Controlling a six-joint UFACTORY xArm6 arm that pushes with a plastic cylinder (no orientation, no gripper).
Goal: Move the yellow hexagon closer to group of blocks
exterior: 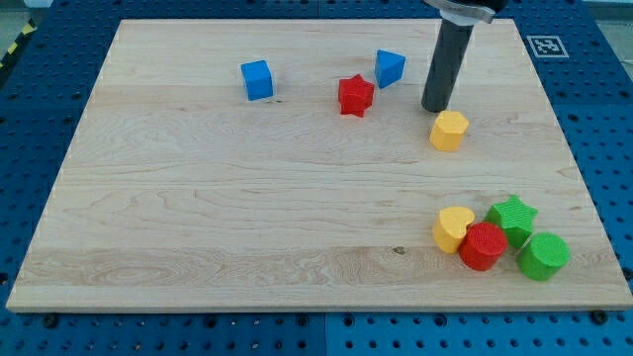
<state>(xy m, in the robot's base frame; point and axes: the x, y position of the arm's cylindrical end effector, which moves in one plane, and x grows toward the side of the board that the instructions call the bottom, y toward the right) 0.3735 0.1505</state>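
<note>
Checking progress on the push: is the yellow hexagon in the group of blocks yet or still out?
Out. The yellow hexagon sits apart, toward the view's top, from the group of blocks; my tip is just above it.

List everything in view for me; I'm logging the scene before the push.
blue cube: 1, blue, top left of centre
blue block: 1, blue, wedge-like, top centre
red star: 1, red, left of blue block
yellow hexagon: 1, yellow, right of centre, alone
yellow heart: 1, yellow, bottom-right group, left end
red cylinder: 1, red, group, front
green star: 1, green, group, back
green cylinder: 1, green, group, right end
board: 1, wood
my tip: 1, dark rod, just above-left of yellow hexagon
</note>
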